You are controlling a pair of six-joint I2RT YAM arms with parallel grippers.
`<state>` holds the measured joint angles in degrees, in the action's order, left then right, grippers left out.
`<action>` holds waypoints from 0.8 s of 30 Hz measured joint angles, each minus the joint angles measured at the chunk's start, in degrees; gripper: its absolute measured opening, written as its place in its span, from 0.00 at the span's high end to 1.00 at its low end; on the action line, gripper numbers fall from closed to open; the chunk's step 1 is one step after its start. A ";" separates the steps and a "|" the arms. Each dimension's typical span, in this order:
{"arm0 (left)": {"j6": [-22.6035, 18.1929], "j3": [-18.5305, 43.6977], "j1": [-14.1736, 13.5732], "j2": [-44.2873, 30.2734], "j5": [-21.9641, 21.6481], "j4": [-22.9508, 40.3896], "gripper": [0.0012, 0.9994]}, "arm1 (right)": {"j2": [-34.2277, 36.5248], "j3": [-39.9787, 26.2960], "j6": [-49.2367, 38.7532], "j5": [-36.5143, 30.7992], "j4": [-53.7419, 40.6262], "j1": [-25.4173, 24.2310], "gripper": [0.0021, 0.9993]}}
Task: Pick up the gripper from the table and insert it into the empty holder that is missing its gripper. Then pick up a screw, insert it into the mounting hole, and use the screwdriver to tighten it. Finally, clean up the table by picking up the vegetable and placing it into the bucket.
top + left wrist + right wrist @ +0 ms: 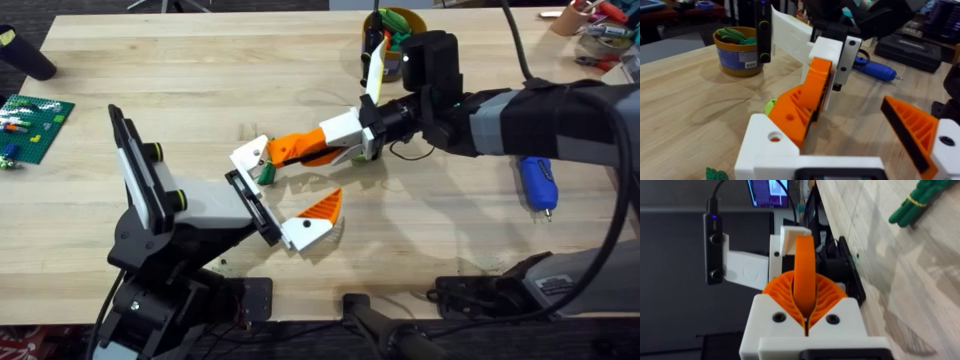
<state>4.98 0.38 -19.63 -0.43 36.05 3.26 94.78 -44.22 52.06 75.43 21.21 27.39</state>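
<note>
Right gripper point(300, 150) pinches left gripper's point(290, 185) finger point(285, 152).

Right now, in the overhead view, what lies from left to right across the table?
Green Lego plate → left gripper → right gripper → bucket → screwdriver.

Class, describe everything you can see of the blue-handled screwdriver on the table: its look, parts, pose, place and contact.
The screwdriver is short and stubby, with a bright blue, plastic-looking handle and a thin metal tip. It lies flat on the wooden table, on the right side, tip pointing toward the arms' bases. The right arm's dark forearm passes just above its handle end in the overhead view. Neither claw holds it; nothing visibly touches it but the tabletop.
</note>
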 joint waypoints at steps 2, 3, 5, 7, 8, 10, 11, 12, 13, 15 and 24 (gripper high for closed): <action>0.18 -0.01 0.17 0.00 -0.30 -0.06 0.01 | 0.01 0.00 0.07 -0.29 -0.28 -0.27 0.98; 0.19 -0.01 0.17 0.00 -0.33 -0.06 0.01 | 0.01 0.01 0.13 -0.33 -0.45 -0.34 0.98; 0.19 -0.01 0.16 0.00 -0.46 -0.08 0.01 | 0.00 0.01 0.17 -0.39 -0.39 -0.43 0.98; 0.18 0.00 0.15 0.00 -0.53 -0.09 0.01 | 0.01 0.01 0.17 -0.38 -0.42 -0.69 0.98; 0.18 -0.01 0.12 0.00 -0.52 -0.10 0.01 | 0.01 0.01 0.18 -0.37 -0.43 -0.96 0.98; 0.17 0.00 0.06 0.01 -0.54 -0.10 0.01 | 0.00 0.01 0.21 -0.33 -0.43 -1.71 0.98; 0.17 -0.01 0.06 0.01 -0.53 -0.10 0.01 | 0.00 0.01 0.23 -0.15 -0.42 -2.22 0.98; 0.17 -0.01 0.06 0.00 -0.53 -0.10 0.01 | 0.00 0.01 0.23 0.15 -0.40 -2.71 0.98; 0.17 -0.01 0.06 0.00 -0.54 -0.10 0.01 | 0.00 0.01 0.23 0.64 -0.38 -3.20 0.98; 0.18 0.00 0.06 0.00 -0.54 -0.10 0.01 | 0.00 0.01 0.23 2.97 -0.35 -4.10 0.98; 0.24 -0.01 0.06 0.00 -0.52 -0.11 0.01 | 0.00 0.01 0.22 3.97 -0.31 -1.13 0.98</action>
<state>5.21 0.37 -19.57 -0.43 35.53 3.15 94.78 -44.21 52.28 79.40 20.89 26.26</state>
